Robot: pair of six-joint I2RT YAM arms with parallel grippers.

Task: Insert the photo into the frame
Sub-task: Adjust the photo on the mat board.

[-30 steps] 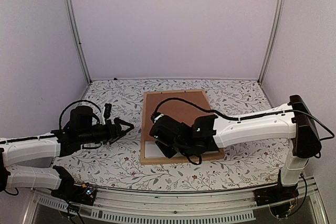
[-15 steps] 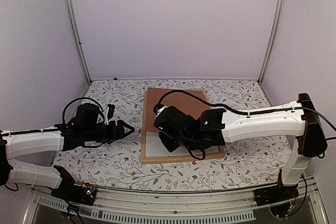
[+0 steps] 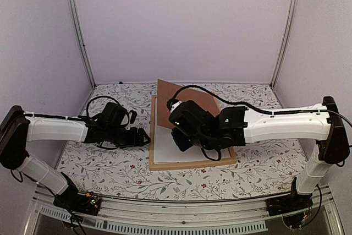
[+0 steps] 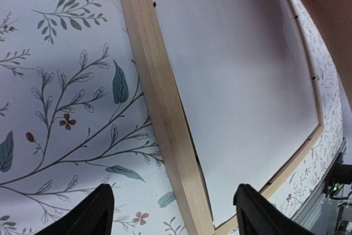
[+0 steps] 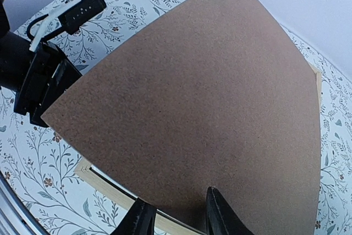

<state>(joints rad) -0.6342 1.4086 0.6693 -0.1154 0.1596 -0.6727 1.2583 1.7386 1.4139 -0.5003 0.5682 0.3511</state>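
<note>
The light-wood frame [image 3: 190,164] lies flat on the table; its left bar shows in the left wrist view [image 4: 165,108]. A white sheet [image 3: 170,149] fills its inside, also seen from the left wrist [image 4: 236,81]; no cat print shows, so I cannot tell if it is the photo's back. My right gripper [image 5: 179,216] is partly closed on the near edge of the brown backing board [image 5: 203,97] and holds it tilted up over the frame's far half [image 3: 181,94]. My left gripper [image 4: 173,216] is open and empty, its fingers either side of the frame's left bar [image 3: 144,136].
The floral tablecloth [image 3: 110,163] covers the table around the frame. Metal posts [image 3: 80,37] and pale walls close in the back and sides. The right arm [image 3: 275,127] stretches across the frame's right side.
The right gripper has raised the backing board's near edge, tilting it up and uncovering the white sheet. The left arm has moved right to the frame's left bar.
</note>
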